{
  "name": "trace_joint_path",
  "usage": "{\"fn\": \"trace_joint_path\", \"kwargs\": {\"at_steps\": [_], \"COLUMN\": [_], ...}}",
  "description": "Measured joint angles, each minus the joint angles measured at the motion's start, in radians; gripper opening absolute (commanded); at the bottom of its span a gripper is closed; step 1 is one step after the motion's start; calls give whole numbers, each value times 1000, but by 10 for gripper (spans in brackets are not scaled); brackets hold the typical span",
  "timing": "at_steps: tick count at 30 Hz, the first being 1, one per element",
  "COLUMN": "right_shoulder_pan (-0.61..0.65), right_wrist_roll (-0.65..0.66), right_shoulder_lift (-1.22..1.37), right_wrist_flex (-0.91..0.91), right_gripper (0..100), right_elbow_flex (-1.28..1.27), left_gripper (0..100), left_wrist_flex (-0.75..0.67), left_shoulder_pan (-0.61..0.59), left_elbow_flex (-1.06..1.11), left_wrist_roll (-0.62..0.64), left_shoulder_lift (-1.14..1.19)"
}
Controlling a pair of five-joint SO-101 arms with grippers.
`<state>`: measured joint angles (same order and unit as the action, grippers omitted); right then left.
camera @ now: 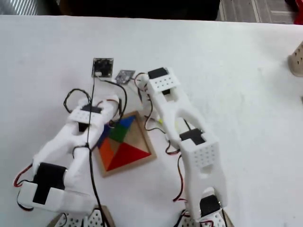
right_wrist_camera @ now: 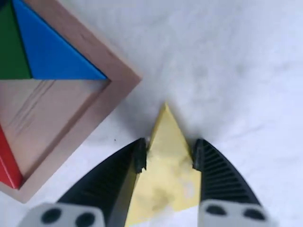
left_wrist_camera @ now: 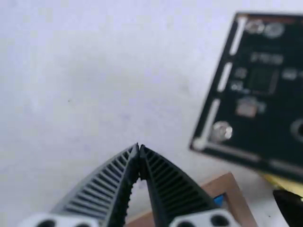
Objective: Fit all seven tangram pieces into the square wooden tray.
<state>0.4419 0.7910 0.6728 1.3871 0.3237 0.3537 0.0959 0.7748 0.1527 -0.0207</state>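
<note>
The square wooden tray (camera: 148, 143) lies between the two arms and holds red (camera: 130, 153), orange (camera: 108, 153), green (camera: 118, 133) and blue (camera: 126, 124) pieces. In the right wrist view my right gripper (right_wrist_camera: 168, 153) is shut on a yellow triangle (right_wrist_camera: 165, 179), just outside a corner of the tray (right_wrist_camera: 102, 101). Inside that corner sit a blue triangle (right_wrist_camera: 52, 56), a green piece (right_wrist_camera: 10, 47), a red piece (right_wrist_camera: 7, 165) and a bare wooden slot. My left gripper (left_wrist_camera: 138, 150) is shut on nothing above the white table, beside another tray corner (left_wrist_camera: 228, 185).
A black circuit board (camera: 102, 67) and a smaller grey one (camera: 125, 75) are the arms' wrist-camera boards, held above the table, with cables running to them. The black board (left_wrist_camera: 258, 90) is close ahead of the left gripper. A cardboard object (camera: 297, 59) stands at the right edge.
</note>
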Motion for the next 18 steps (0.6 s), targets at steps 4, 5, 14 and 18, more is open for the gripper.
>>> {"fn": "trace_joint_path", "kwargs": {"at_steps": [4, 5, 14, 18], "right_shoulder_pan": [3, 3, -40, -69], "right_wrist_roll": [-101, -121, -187, -189], "right_shoulder_lift": [-6, -12, -80, -155], "right_wrist_flex": [2, 6, -41, -103], "right_gripper": [347, 373, 383, 380], "right_elbow_flex": [-12, -15, -120, -227], "left_gripper": [24, 24, 24, 24], "left_wrist_flex": [0, 0, 0, 0], "left_shoulder_pan": [0, 0, 0, 0], "left_elbow_flex": [0, 0, 0, 0], "left_wrist_roll": [0, 0, 0, 0], "left_shoulder_lift": [0, 0, 0, 0]}}
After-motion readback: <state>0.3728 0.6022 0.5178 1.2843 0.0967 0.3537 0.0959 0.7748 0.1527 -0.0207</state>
